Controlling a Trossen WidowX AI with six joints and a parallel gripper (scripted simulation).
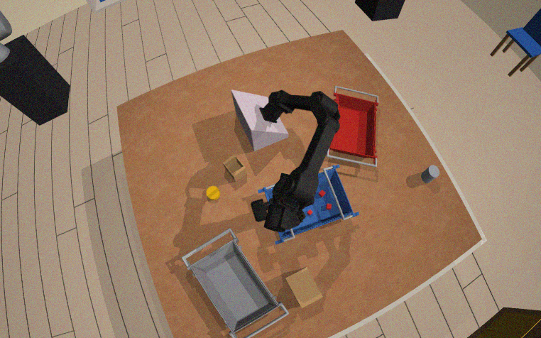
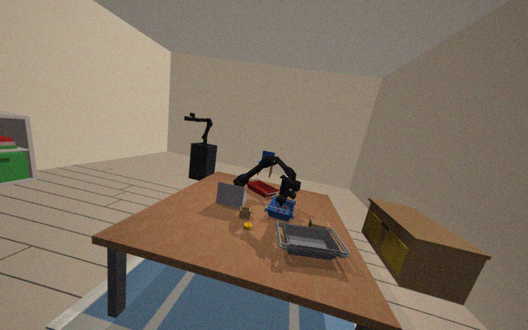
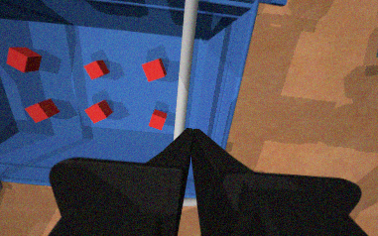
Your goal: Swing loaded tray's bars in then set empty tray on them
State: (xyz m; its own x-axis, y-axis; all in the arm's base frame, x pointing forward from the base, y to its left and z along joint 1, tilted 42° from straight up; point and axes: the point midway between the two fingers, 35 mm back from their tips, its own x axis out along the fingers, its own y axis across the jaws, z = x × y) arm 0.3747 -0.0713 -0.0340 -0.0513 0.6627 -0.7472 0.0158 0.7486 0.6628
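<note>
The blue tray (image 1: 341,191) (image 2: 278,213) (image 3: 217,94) holds several small red blocks (image 1: 321,193) (image 3: 154,69). One wire bar (image 1: 292,233) (image 3: 186,64) lies across its top, a little in from the end. The other bar (image 1: 334,193) lies in across the opposite end. My gripper (image 2: 280,202) (image 3: 191,134) is shut and empty, its tips right beside the first bar near the tray's long side; the arm hides them in the top view. An empty grey tray (image 1: 221,294) (image 2: 311,252) and an empty red tray (image 1: 352,130) (image 2: 262,188) stand apart, bars swung out.
A lilac wedge (image 1: 249,117) (image 2: 231,195) stands under the arm's base. A small open tan box (image 1: 234,167) (image 2: 244,212) and a yellow disc (image 1: 212,192) (image 2: 247,225) lie left of the blue tray. A tan block (image 1: 304,287) is beside the grey tray. A grey cylinder (image 1: 432,172) stands far right.
</note>
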